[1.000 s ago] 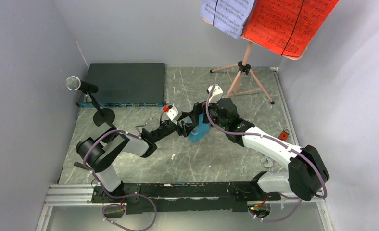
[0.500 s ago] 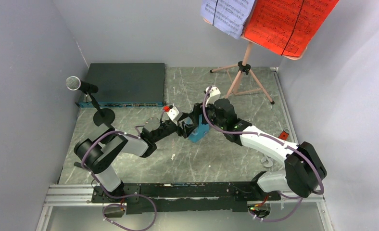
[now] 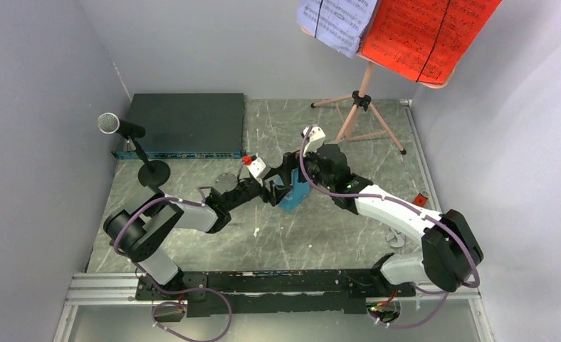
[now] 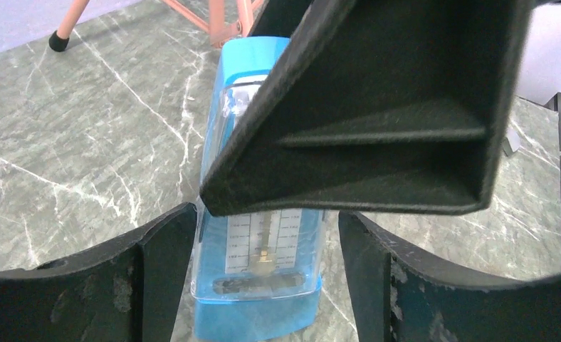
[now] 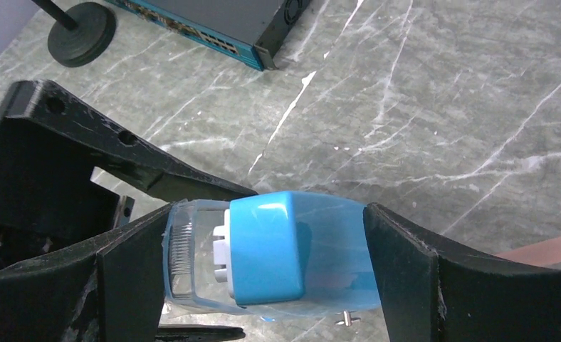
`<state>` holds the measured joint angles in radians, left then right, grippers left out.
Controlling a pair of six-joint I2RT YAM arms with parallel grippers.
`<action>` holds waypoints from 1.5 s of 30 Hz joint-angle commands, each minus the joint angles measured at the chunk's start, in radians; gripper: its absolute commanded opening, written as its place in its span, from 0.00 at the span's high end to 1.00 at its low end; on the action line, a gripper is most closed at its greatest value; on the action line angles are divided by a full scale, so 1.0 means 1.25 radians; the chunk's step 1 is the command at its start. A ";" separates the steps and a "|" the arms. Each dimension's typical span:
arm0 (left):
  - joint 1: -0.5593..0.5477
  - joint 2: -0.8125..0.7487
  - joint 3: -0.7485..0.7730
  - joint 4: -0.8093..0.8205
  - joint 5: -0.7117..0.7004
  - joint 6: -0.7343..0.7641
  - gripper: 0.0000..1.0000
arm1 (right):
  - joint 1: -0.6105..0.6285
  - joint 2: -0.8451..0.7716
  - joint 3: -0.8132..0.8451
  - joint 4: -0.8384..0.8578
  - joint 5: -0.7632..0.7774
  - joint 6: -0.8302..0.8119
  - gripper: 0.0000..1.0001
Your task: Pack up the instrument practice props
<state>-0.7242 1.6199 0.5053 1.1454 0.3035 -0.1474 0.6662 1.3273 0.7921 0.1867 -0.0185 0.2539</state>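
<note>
A small blue pyramid metronome (image 3: 292, 194) is at the middle of a grey marbled desk (image 3: 320, 235), with both robot hands meeting at it. The left hand (image 4: 263, 217) reaches in low from the left. Its two fingers straddle the metronome's base, spread wider than the base, and a strip of desk shows between the right finger and the blue side. It grips nothing.

The right hand (image 5: 267, 210) comes in from the right and higher up, around the metronome's top. One finger lies across the clear front cover, in the left hand's line of sight. The other sits at the blue back. This hand is spread wide, and in its own wrist view the metronome fills the gap between the fingers. Whether they press on it cannot be told.

Behind and to the left, well apart, a black microphone (image 3: 117, 127) leans on its round-base stand, just in front of a flat black electronics box (image 3: 185, 122). At the back right stands a pink tripod music stand (image 3: 363, 100), holding a lavender sheet (image 3: 338, 21) and a red sheet (image 3: 427, 32).
</note>
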 commanded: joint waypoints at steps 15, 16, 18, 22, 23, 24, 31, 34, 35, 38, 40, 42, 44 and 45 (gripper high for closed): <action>-0.029 0.030 0.052 -0.096 -0.066 -0.018 0.06 | -0.005 -0.073 -0.030 0.082 0.012 0.001 0.00; -0.034 0.031 0.054 -0.100 -0.080 -0.011 0.06 | -0.005 -0.075 -0.033 0.082 0.012 0.000 0.00; -0.048 0.032 0.057 -0.113 -0.121 0.003 0.06 | -0.005 -0.083 -0.036 0.077 0.034 -0.007 0.00; -0.074 0.039 0.057 -0.112 -0.214 0.029 0.06 | -0.008 -0.103 -0.050 0.078 0.046 -0.016 0.00; -0.080 0.039 0.059 -0.114 -0.235 0.038 0.06 | -0.009 -0.107 -0.055 0.081 0.047 -0.016 0.00; -0.087 0.043 0.063 -0.115 -0.241 0.045 0.06 | -0.011 -0.111 -0.061 0.087 0.047 -0.015 0.00; -0.103 0.083 0.073 -0.080 -0.270 0.069 0.06 | -0.015 -0.107 -0.091 0.124 0.037 0.000 0.00; -0.102 0.096 0.075 -0.064 -0.285 0.073 0.06 | -0.016 -0.104 -0.099 0.136 0.036 0.003 0.00; -0.102 0.100 0.075 -0.061 -0.291 0.071 0.07 | -0.016 -0.103 -0.100 0.138 0.036 0.004 0.00; -0.102 0.100 0.073 -0.062 -0.293 0.064 0.10 | -0.016 -0.102 -0.105 0.142 0.031 0.009 0.00; -0.102 0.099 0.072 -0.067 -0.286 0.060 0.12 | -0.016 -0.104 -0.111 0.149 0.030 0.014 0.00; -0.104 0.094 0.070 -0.074 -0.283 0.056 0.15 | -0.016 -0.103 -0.113 0.150 0.029 0.016 0.00; -0.105 0.085 0.069 -0.083 -0.285 0.054 0.18 | -0.016 -0.101 -0.112 0.152 0.025 0.020 0.00; -0.105 0.081 0.069 -0.088 -0.286 0.054 0.19 | -0.016 -0.100 -0.112 0.153 0.023 0.021 0.00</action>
<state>-0.8528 1.7355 0.5747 1.0115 -0.0250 -0.0822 0.6495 1.2087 0.6521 0.3157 0.0208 0.2642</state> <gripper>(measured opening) 0.859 0.994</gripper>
